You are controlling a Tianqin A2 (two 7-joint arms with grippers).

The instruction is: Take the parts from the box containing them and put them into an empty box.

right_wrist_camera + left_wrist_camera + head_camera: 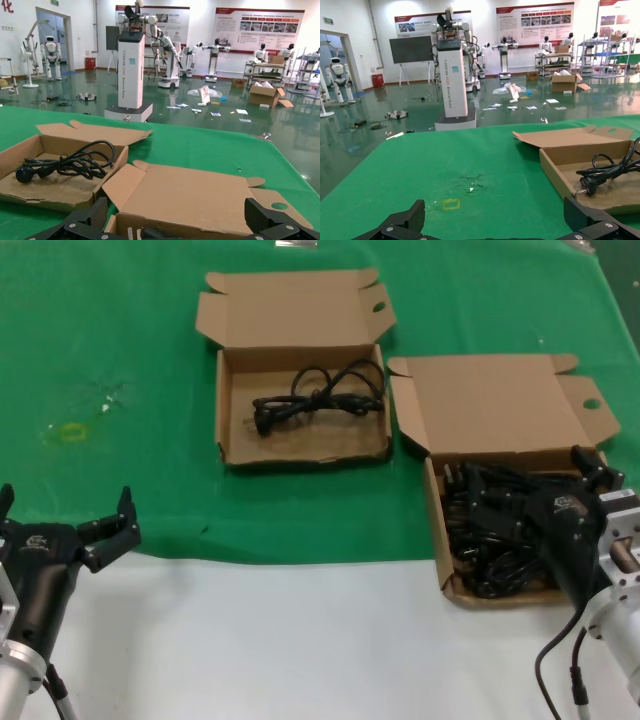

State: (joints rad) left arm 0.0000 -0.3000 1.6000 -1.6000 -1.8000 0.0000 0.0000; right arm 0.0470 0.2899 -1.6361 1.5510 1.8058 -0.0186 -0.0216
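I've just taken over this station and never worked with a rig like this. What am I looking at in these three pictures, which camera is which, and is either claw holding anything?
It is a two-armed robot. The wide picture looks down from its head; the other two come from cameras on its wrists, looking out past the fingers.

On the green mat are two open cardboard boxes. The far box holds a single black power cord. The near box on the robot's right is full of tangled cords.

The right gripper hangs over that full box with its fingers apart; I see no cord in it. The left gripper waits open at the mat's near edge, holding nothing.

The hall with other robots is only background.
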